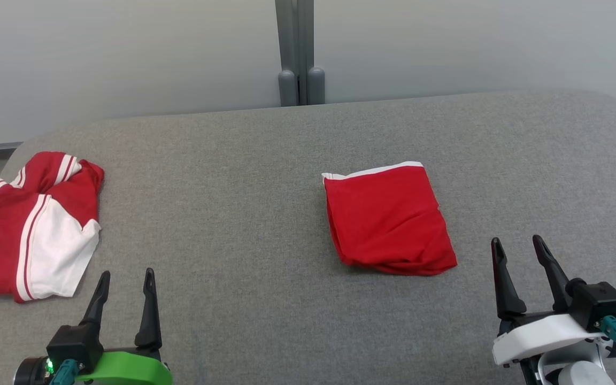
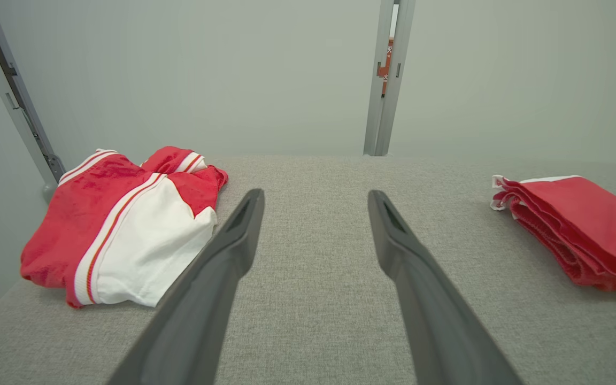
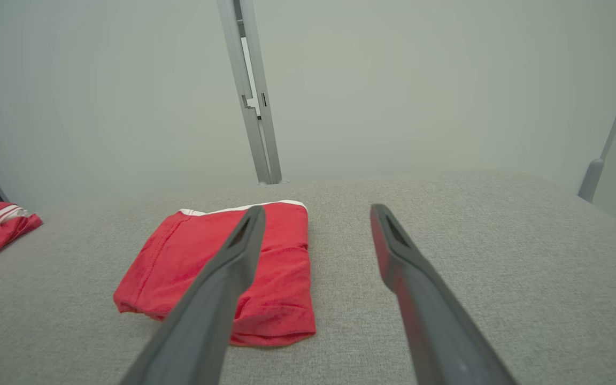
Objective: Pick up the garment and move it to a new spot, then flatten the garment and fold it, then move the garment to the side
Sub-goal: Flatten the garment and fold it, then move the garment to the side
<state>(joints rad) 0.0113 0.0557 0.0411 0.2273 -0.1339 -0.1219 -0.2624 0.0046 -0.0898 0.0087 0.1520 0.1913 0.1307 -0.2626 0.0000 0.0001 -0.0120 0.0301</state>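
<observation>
Grey woven fabric covers a wide tabletop that stands against a pale wall, with a grey upright post behind its far edge.

A folded red garment lies flat a little right of the tabletop's middle. It is a neat, nearly square packet. Its slightly longer side seems to run from the far edge toward the robot, skewed so that the near end sits further to the robot's right. A thin white trim marks the far edge, which points at the wall; the near edge is a soft stack of layers. The right wrist view shows the same packet lying ahead and to the left of that arm's fingers.

A crumpled red-and-white garment sits in a loose heap at the tabletop's left edge, well apart from the folded one. Its long axis runs from far to near. Red cloth with white stripes bunches at the far end, and a white panel faces the near right.

The left pincer, on a green mount, hovers near the heap's near right corner with its two dark fingers spread apart, holding nothing. The right pincer, on a white mount, hovers to the near right of the folded garment, fingers likewise spread and empty.
</observation>
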